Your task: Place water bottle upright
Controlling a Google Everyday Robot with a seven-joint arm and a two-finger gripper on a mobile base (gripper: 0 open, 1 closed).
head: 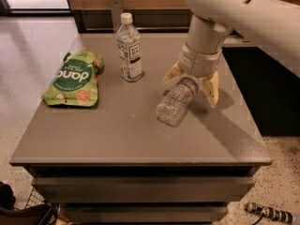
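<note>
The water bottle (174,105), clear and ribbed with a reddish band near its shoulder, lies on its side on the grey table (117,135), right of centre. Its base points toward the front left and its cap end toward the back right. My gripper (189,93) hangs from the white arm directly over the cap end. Its two yellowish fingers (211,89) are spread wide, one on each side of the bottle's neck, starting to close on it. The cap itself is hidden under the gripper.
A taller smooth bottle (129,49) with a white-and-black label stands upright at the back centre. A green snack pouch (74,78) lies at the left. A dark counter is to the right of the table, and a cable lies on the floor at the lower right.
</note>
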